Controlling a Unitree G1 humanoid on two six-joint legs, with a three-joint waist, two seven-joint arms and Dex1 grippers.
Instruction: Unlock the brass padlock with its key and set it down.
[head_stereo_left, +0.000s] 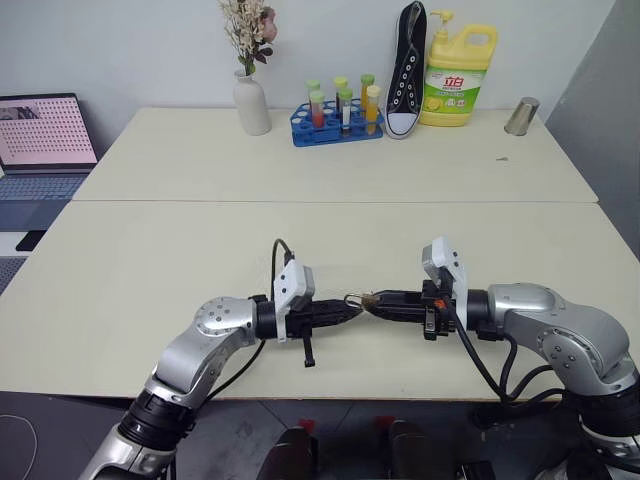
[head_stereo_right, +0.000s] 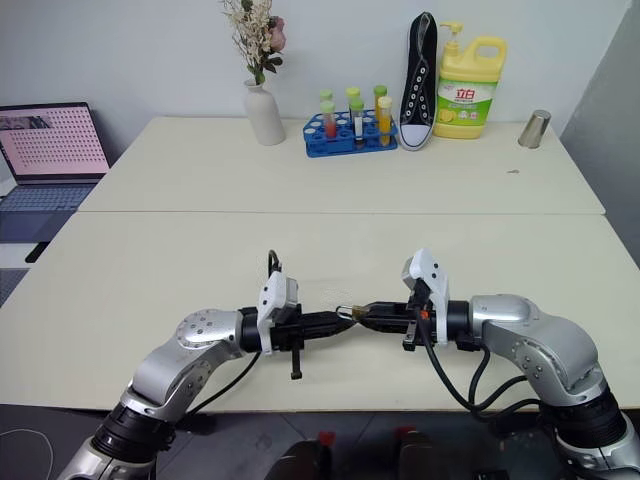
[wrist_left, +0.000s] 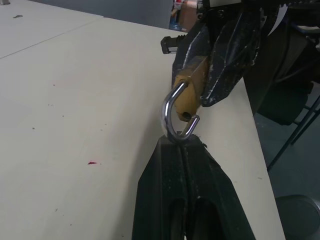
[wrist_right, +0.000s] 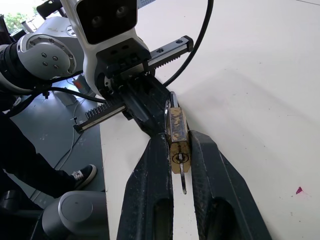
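Right wrist view — right claw clamping brass padlock, key barely visible, left claw pinched closed at shackle.

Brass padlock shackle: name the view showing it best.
Left wrist view: the shackle hangs open from the brass padlock, hooked at the left claw. Right wrist view shows it edge-on; the eye views, a speck.

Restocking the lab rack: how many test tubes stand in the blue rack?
6 visible in the blue rack at the table's far edge: three in the back row, three in front. More may hide behind them.
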